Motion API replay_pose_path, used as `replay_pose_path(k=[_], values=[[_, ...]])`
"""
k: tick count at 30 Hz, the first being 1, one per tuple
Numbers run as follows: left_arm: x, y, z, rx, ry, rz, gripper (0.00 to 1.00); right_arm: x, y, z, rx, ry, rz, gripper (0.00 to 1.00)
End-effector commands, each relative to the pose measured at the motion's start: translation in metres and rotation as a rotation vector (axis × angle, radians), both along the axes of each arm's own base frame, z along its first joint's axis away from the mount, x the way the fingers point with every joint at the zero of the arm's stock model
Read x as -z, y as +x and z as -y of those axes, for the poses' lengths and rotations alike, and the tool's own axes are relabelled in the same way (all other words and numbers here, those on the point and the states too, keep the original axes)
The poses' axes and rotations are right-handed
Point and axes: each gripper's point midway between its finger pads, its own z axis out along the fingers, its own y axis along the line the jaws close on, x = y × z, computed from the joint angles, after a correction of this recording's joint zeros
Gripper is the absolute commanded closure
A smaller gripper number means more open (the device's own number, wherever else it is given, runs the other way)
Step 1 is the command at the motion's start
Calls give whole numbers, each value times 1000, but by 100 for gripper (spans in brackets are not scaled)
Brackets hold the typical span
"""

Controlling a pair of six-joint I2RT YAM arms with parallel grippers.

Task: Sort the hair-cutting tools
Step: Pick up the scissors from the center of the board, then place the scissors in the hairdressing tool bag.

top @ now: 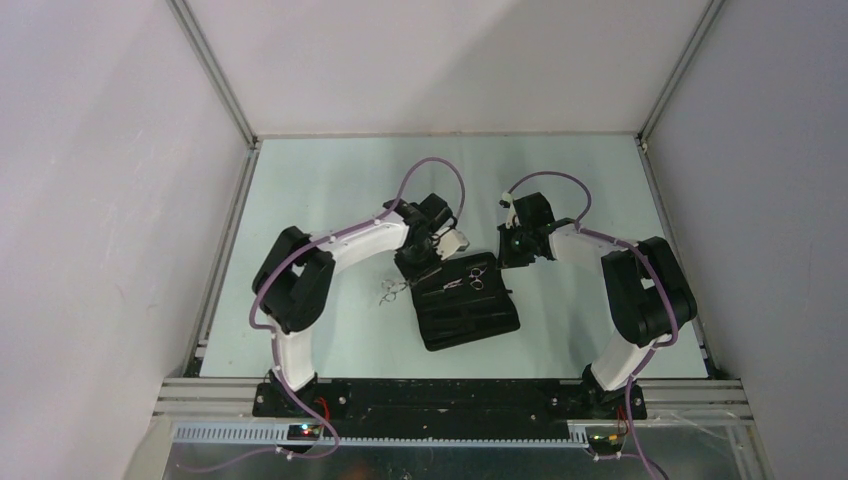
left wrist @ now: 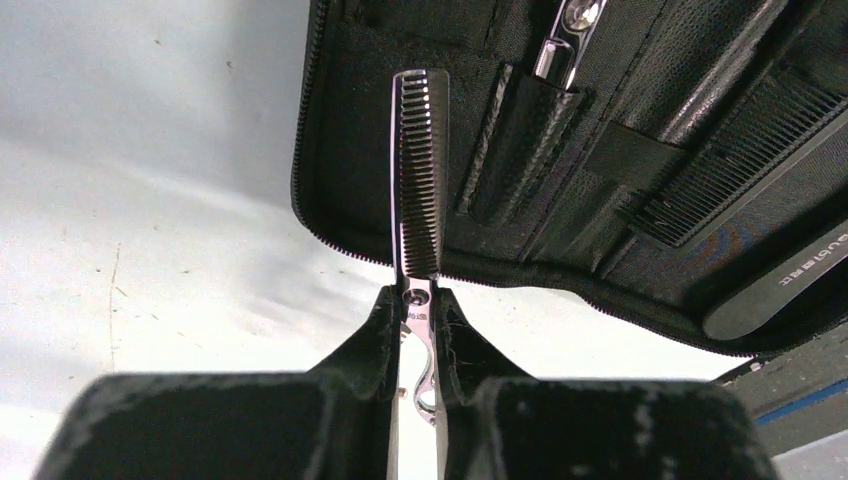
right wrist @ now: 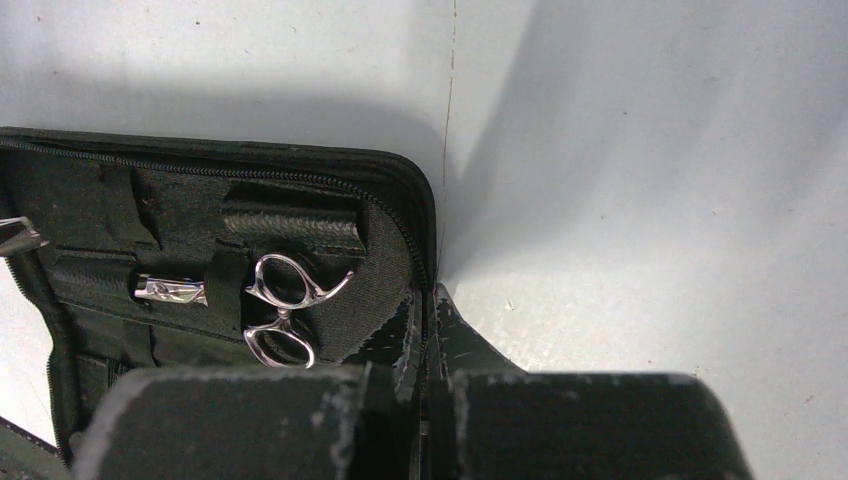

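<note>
From above, the open zip case (top: 470, 318) lies by the middle of the desk's (top: 320, 190) near edge, with both arms at its far end.

Left wrist: the left jaws are clamped on the thinning scissors (left wrist: 418, 180) at the pivot, blade over the lining beside a pocket (left wrist: 520, 140). Next, I judge, comes sliding the tip into a free slot. A flat comb (left wrist: 740, 150) already sits inside.

Right wrist: the right jaws pinch the case's rim, steadying it near the second scissors (right wrist: 285, 310).
</note>
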Motion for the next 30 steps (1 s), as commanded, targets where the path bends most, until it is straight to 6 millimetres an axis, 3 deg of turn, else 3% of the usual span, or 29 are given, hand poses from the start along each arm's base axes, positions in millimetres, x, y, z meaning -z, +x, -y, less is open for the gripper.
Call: replay_pose_path(k=[1, 9, 30], values=[[-4, -8, -6, 13, 48, -76, 100, -14, 1, -12, -36, 37, 18, 100], [3, -13, -7, 10, 101, -149, 100, -14, 0, -12, -38, 38, 19, 100], [7, 11, 19, 26, 117, -172, 100, -15, -1, -16, -48, 43, 18, 100]])
